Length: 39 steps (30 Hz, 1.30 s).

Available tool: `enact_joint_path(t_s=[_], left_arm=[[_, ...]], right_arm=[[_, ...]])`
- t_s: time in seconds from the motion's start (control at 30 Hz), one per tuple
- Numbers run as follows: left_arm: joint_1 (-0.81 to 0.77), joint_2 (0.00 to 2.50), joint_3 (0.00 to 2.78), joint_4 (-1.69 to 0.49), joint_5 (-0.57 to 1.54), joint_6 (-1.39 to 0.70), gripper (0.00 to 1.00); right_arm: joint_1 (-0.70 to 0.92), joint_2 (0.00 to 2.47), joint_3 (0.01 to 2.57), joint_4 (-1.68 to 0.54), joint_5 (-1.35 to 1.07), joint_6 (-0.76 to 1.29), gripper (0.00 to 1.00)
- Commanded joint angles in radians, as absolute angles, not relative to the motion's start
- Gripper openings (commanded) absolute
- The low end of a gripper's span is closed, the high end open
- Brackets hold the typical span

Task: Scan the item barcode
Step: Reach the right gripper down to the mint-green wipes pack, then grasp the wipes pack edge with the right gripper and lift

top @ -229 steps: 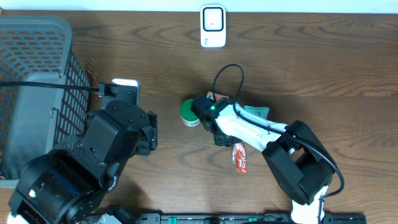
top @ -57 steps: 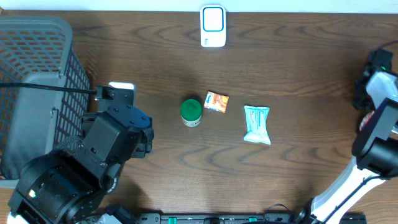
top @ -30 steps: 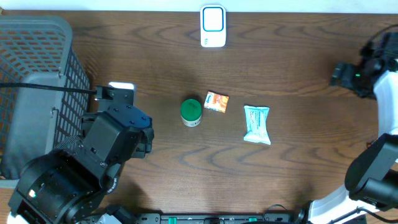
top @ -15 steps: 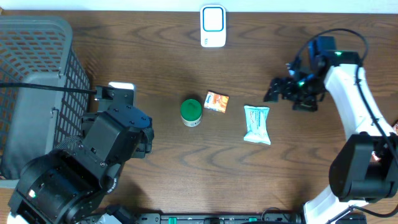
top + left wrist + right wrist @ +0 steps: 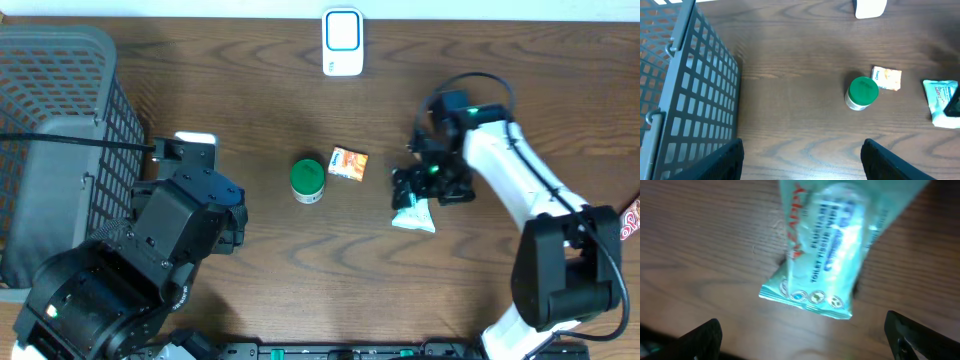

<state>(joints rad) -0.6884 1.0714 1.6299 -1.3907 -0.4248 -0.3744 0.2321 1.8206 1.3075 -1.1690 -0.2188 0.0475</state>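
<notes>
A teal tissue packet (image 5: pixel 415 216) lies flat on the wooden table, right of centre. My right gripper (image 5: pixel 422 182) hangs open just over its upper end and hides that end from above. In the right wrist view the packet (image 5: pixel 829 245) fills the upper middle, and the dark fingers (image 5: pixel 702 336) stand wide apart below it, with the gripper (image 5: pixel 802 340) holding nothing. The white barcode scanner (image 5: pixel 342 42) stands at the far edge. My left gripper (image 5: pixel 802 157) is open over bare wood near the basket.
A green-lidded jar (image 5: pixel 308 181) and a small orange packet (image 5: pixel 348 163) sit at the table's centre, left of the teal packet. A grey mesh basket (image 5: pixel 60 110) fills the left side. A red packet (image 5: pixel 630 218) shows at the right edge.
My right arm has swung in from the right edge, leftward and down, until its open gripper is over the teal packet. The left arm and the items on the table have stayed put.
</notes>
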Motion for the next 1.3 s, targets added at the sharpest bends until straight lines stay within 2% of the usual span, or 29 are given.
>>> enact_joint_path(t_s=[0.0,0.27,0.47,0.63,0.83,1.0,1.1,1.23,1.27], left_arm=[[-0.685,1.071,1.639,-1.395,-0.439,-0.387,0.75],[-0.685,1.071,1.639,-1.395,-0.439,-0.387,0.75],[-0.685,1.071,1.639,-1.395,-0.439,-0.387,0.75],[-0.685,1.071,1.639,-1.395,-0.439,-0.387,0.75],[-0.685,1.071,1.639,-1.395,-0.439,-0.387,0.75],[-0.685,1.071,1.639,-1.395,-0.439,-0.387,0.75],[-0.685,1.071,1.639,-1.395,-0.439,-0.387,0.75],[-0.685,1.071,1.639,-1.395,-0.439,-0.387,0.75],[-0.685,1.071,1.639,-1.395,-0.439,-0.387,0.75]], right_arm=[[0.336,1.796,1.306,-1.176,0.005,0.160,0.99],[0.563,1.800,1.207,-1.048,0.407,0.237,0.99],[0.599,1.802,1.065,-0.921,0.466,0.247,0.99],[0.609,1.802,1.052,-0.882,0.469,0.242,0.99],[0.616,1.802,1.050,-0.852,0.503,0.231,0.91],[0.616,1.811,1.023,-0.799,0.526,0.207,0.77],[0.616,1.834,1.017,-0.776,0.527,0.184,0.64],[0.616,1.870,1.017,-0.763,0.581,0.187,0.21],[0.616,1.877,1.017,-0.762,0.588,0.187,0.18]])
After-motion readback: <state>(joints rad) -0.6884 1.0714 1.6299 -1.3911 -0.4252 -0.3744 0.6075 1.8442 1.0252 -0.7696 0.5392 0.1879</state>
